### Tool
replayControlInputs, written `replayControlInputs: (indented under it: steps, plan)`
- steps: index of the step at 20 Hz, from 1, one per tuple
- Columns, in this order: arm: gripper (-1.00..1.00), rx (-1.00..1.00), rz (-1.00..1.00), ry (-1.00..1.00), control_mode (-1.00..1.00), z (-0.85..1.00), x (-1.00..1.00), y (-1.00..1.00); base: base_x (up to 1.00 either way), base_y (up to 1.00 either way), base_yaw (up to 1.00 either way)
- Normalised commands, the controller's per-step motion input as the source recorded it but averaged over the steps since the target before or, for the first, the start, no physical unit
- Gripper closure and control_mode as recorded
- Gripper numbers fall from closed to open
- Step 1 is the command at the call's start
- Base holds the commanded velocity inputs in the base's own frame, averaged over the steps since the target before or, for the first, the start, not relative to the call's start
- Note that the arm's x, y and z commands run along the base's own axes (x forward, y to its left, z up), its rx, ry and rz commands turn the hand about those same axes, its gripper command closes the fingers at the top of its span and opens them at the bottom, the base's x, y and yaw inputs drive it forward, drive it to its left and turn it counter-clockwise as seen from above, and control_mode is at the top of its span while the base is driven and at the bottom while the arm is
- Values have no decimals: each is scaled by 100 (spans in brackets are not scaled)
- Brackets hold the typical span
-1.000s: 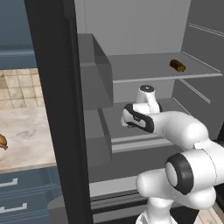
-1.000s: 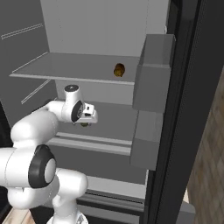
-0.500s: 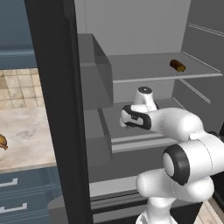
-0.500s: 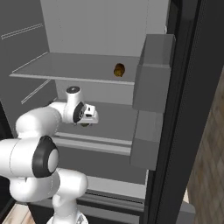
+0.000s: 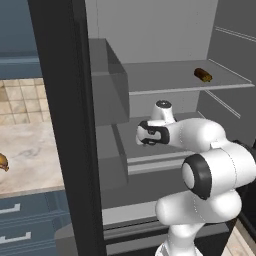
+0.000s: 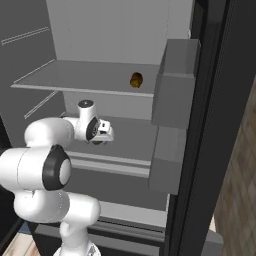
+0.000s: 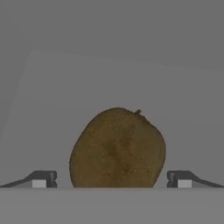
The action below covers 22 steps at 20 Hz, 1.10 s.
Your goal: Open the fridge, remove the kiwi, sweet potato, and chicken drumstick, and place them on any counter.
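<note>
The fridge point(image 5: 65, 125) stands open, its light grey shelves bare to both base views. My gripper point(image 7: 112, 179) reaches in over the middle shelf, open. The olive-brown kiwi point(image 7: 117, 148) sits between the two fingertips point(image 7: 41, 179), with a gap on each side. From the left base view the hand point(image 5: 149, 135) hovers just above that shelf. The dark oblong sweet potato point(image 5: 202, 74) lies on the upper shelf, well above the hand, and appears in the right base view too point(image 6: 136, 79). The golden chicken drumstick point(image 5: 2, 162) lies on the beige counter point(image 5: 30, 150) at the far left.
The open left door point(image 5: 107, 80) with its grey bins stands close beside the hand. The right door's bins point(image 6: 175, 85) flank the shelves on the other side. Blue-grey drawers point(image 5: 20, 225) sit under the counter. The upper shelf edge point(image 5: 190, 89) runs just above my wrist.
The hand has crept slightly further left over the middle shelf while the elbow swung round. The jaws have stayed open and the foods have not moved.
</note>
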Motion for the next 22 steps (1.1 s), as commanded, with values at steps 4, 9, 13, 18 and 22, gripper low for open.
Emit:
replayControlInputs:
  steps: [4,9,13,18,22]
  plan:
    - [-100,0,0,0,-100,-9,16,0,0,0,0]
    - [-100,0,-1,0,-100,-10,8,0,0,0,0]
    - [-100,0,0,4,-100,-10,0,0,0,0,0]
    - [100,0,0,3,-100,-7,0,0,0,0,0]
    - [100,0,0,0,-100,0,0,0,0,0,0]
